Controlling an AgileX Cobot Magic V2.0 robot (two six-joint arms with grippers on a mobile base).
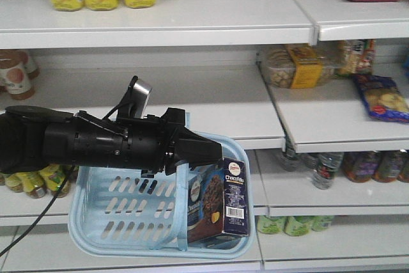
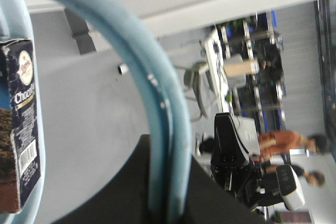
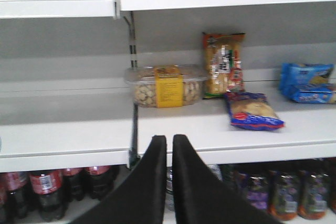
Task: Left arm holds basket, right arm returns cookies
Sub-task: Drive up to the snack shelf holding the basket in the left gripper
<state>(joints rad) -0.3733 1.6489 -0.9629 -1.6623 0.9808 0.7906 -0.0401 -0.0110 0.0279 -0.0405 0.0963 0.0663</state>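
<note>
Presently one basket (image 1: 96, 222) shows at lower centre, its handle (image 2: 168, 129) clamped in the left gripper (image 1: 203, 151). One cookies carton (image 1: 220, 206) stands inside at its right end, long axis vertical, barcode panel facing the camera. Right gripper (image 3: 169, 142): fingers nearly together, empty.

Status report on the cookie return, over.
Left gripper shut on basket handle. Right gripper shut, empty, facing shelf. Cookies standing in basket. Nothing blocking seen.
</note>
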